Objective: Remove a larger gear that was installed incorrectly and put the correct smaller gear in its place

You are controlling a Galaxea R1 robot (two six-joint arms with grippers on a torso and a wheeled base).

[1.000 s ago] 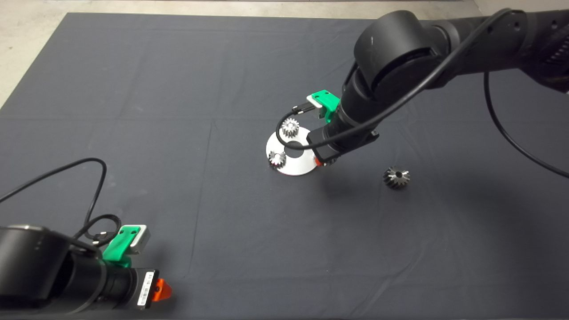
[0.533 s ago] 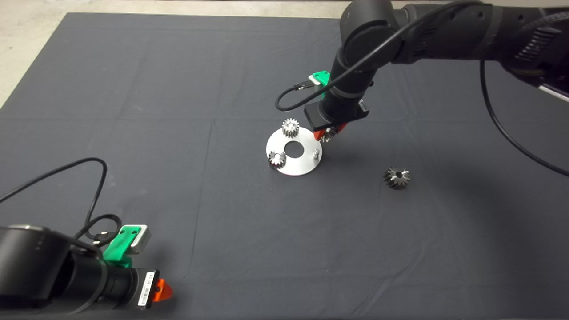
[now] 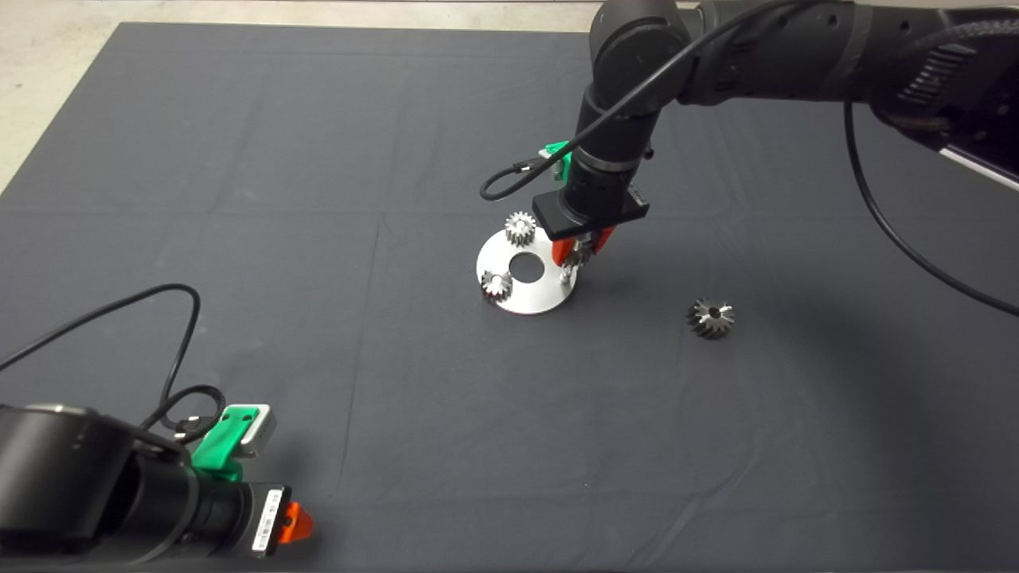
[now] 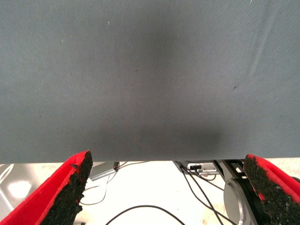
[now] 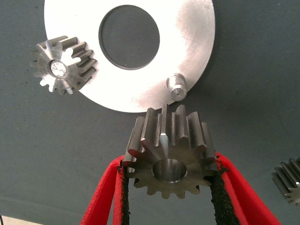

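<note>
- The right tool [image 3: 579, 253] hangs over the right edge of the round metal disc [image 3: 509, 298], its red fingers pinching the smaller gear [image 5: 171, 157] by its toothed rim on both sides.
- From above, that gear is only a glint between the fingers; the right wrist view shows it plainly: straight-cut teeth, a smooth bore through the middle, dull silver steel.
- Just beyond the held gear in the wrist view stands a short bare peg [image 5: 176, 87] on the disc, apart from the gear and not yet inside its bore.
- The disc is flat, brushed and bright, with a big round hole [image 5: 129, 36] in its centre showing the mat beneath.
- Two more silver gears sit on the disc's rim: one [image 3: 519, 228] just beside the tool, one [image 3: 495, 285] across the disc from it. The wrist view catches only one of them fully, with a shiny pin in its centre.
- The larger gear [image 3: 710, 317] lies on the mat well apart from the right tool, off the disc; it is dark grey, cylindrical, coarse-toothed.
- The left tool [image 3: 296, 522] waits far from the disc at the counter's near edge; its wrist view shows its fingers [image 4: 65, 192] spread wide with nothing between them.
- The dark mat [image 3: 318, 199] is woven cloth with faint creases; past its edge that view shows pale floor and loose cables [image 4: 140, 213].
</note>
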